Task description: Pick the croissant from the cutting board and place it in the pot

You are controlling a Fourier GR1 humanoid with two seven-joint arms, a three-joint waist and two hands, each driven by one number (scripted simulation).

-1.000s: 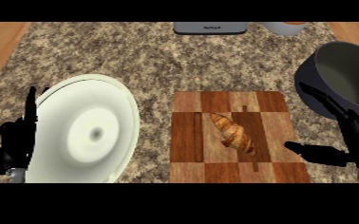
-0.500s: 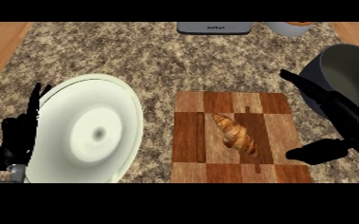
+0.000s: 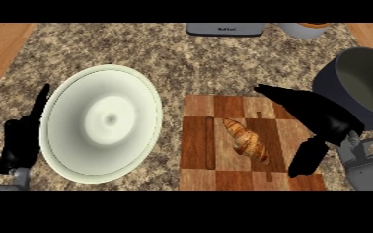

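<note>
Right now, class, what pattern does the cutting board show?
The cutting board has a checkered pattern of light and dark brown wood, seen in the head view.

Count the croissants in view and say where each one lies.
1. The croissant lies on the cutting board, between the plate and the open right hand. None shows elsewhere, though the pot's inside is partly out of view.

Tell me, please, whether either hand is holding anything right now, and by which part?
Nothing is held. The open right hand hovers beside the golden-brown croissant on the checkered wooden cutting board, not touching it. The left hand rests open at the left edge.
</note>
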